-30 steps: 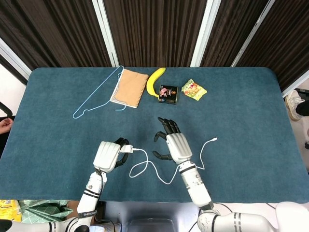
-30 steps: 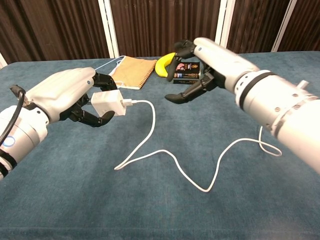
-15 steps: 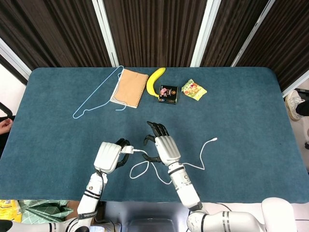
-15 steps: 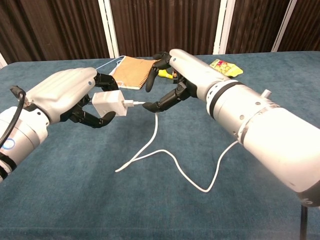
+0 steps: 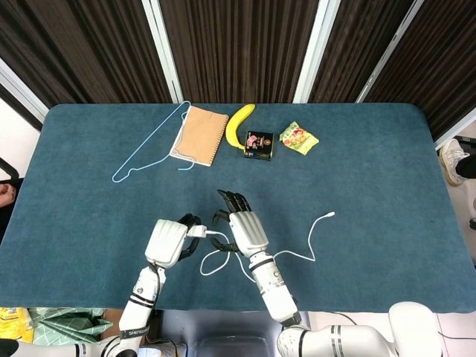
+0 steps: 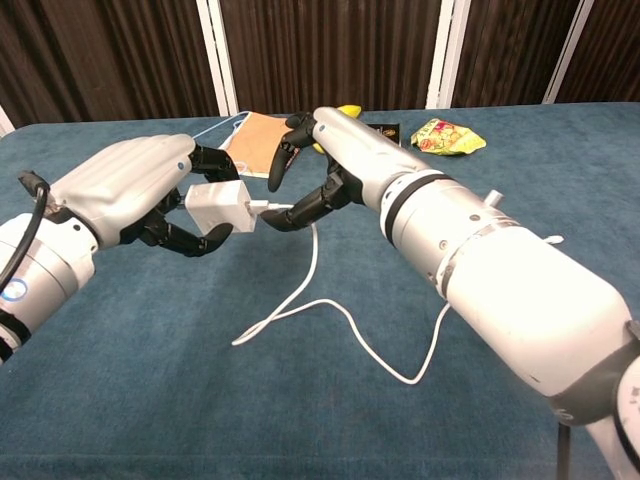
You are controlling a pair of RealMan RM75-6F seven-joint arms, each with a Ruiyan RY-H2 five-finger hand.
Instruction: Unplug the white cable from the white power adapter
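My left hand (image 5: 167, 239) (image 6: 140, 200) grips the white power adapter (image 5: 195, 230) (image 6: 215, 208) just above the table, near the front edge. The white cable (image 5: 294, 256) (image 6: 310, 260) is plugged into the adapter's right side; it droops to the cloth, loops, and ends at a small connector (image 5: 331, 215). My right hand (image 5: 242, 227) (image 6: 335, 150) is right beside the adapter. Its fingers are spread around the plug, the thumb under the cable by the plug and the other fingers above. The fingers are not closed on the cable.
At the back of the blue table lie a tan notebook (image 5: 199, 134) (image 6: 260, 130), a banana (image 5: 239, 123), a black box (image 5: 259, 144), a yellow snack packet (image 5: 299, 137) (image 6: 445, 135) and a blue wire hanger (image 5: 149, 145).
My right hand has moved left from the table's middle to the plug at the adapter. The left hand and the adapter have stayed put; the cable loop has shifted slightly.
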